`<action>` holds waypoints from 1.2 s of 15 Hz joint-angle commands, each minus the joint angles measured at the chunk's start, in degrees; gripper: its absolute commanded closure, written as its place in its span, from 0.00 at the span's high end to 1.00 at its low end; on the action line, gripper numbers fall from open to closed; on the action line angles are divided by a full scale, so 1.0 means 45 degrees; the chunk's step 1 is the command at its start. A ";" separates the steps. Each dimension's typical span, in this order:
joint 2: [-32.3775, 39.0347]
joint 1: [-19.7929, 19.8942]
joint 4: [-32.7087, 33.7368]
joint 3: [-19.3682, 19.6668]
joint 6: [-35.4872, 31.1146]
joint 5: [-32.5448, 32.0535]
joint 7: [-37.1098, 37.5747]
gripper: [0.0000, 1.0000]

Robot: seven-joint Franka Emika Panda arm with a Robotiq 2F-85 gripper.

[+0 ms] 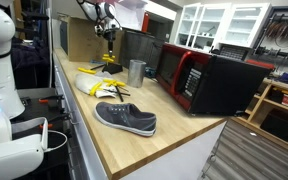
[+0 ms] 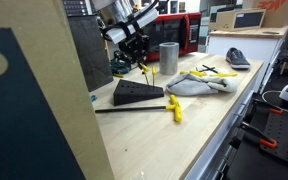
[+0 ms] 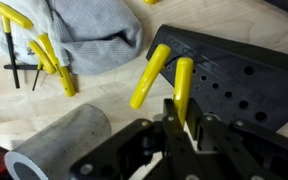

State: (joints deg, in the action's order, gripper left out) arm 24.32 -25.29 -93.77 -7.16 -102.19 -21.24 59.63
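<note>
My gripper (image 3: 184, 118) is shut on a yellow-handled tool (image 3: 182, 85) and holds it over a black wedge-shaped holder (image 3: 239, 70) that has rows of holes. A second yellow-handled tool (image 3: 148, 76) stands in a hole of the holder right beside it. In both exterior views the gripper (image 2: 139, 55) (image 1: 108, 40) hangs above the holder (image 2: 136, 93), at the far end of the wooden counter (image 1: 169, 135) only in the first. A metal cup (image 3: 62, 148) lies close to the gripper in the wrist view.
A grey cloth (image 2: 199, 83) with several yellow-handled tools (image 3: 49, 60) lies past the cup (image 2: 169, 58). One long yellow-handled tool (image 2: 174, 108) lies in front of the holder. A grey shoe (image 1: 126, 118) sits near the counter's end. A red and black microwave (image 1: 209, 80) stands along the back.
</note>
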 commanded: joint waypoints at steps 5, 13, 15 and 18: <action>-0.1481 0.0355 -0.2437 -0.0086 -0.1662 -0.0226 0.0266 0.72; -0.2220 0.0659 -0.2734 -0.0153 -0.1820 -0.0068 0.0381 1.00; -0.2341 0.0728 -0.2543 -0.0185 -0.1685 -0.0014 0.0292 1.00; -0.2477 0.0818 -0.2237 -0.0264 -0.1297 0.0008 -0.0213 1.00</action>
State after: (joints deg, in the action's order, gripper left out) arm 14.87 -22.75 -104.14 -7.16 -109.57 -21.46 60.05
